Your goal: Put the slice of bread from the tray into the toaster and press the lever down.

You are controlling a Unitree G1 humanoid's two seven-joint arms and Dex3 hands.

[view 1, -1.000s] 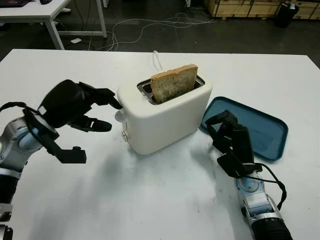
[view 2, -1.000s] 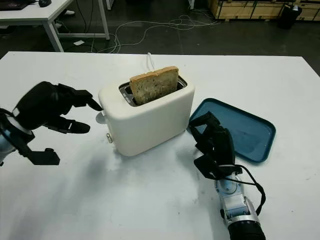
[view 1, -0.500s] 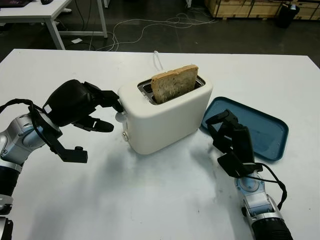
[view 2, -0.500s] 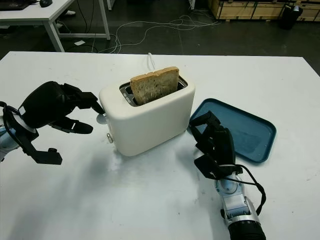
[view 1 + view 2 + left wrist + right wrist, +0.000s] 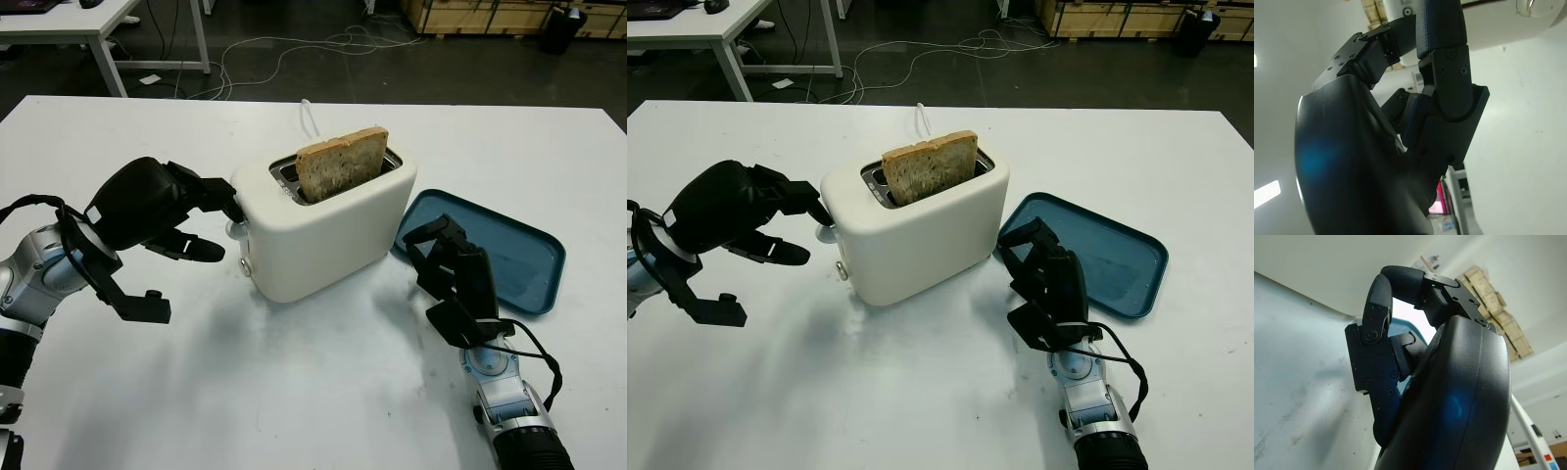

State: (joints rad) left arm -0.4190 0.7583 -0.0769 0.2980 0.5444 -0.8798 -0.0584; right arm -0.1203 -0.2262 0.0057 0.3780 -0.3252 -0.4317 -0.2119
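Observation:
A white toaster (image 5: 328, 230) stands mid-table with the slice of bread (image 5: 341, 163) upright in its slot, the upper half sticking out. Its lever knob (image 5: 233, 229) is at the toaster's left end, in the raised position. My left hand (image 5: 223, 231) is open at that end, its upper finger (image 5: 220, 196) reaching just above the knob and a lower finger (image 5: 196, 251) below it. In the left wrist view the fingers (image 5: 1442, 73) point at the toaster's body (image 5: 1498, 19). My right hand (image 5: 431, 245) is curled and holds nothing, beside the blue tray (image 5: 519, 255).
The toaster's white cord (image 5: 310, 117) trails off the back of the table. The tray lies right of the toaster with nothing on it. Beyond the table are a dark floor with cables (image 5: 294, 49) and another white table (image 5: 78, 24).
My left hand has barely moved at the toaster's left end, its fingers still at the lever knob. Bread, toaster and right hand have not moved.

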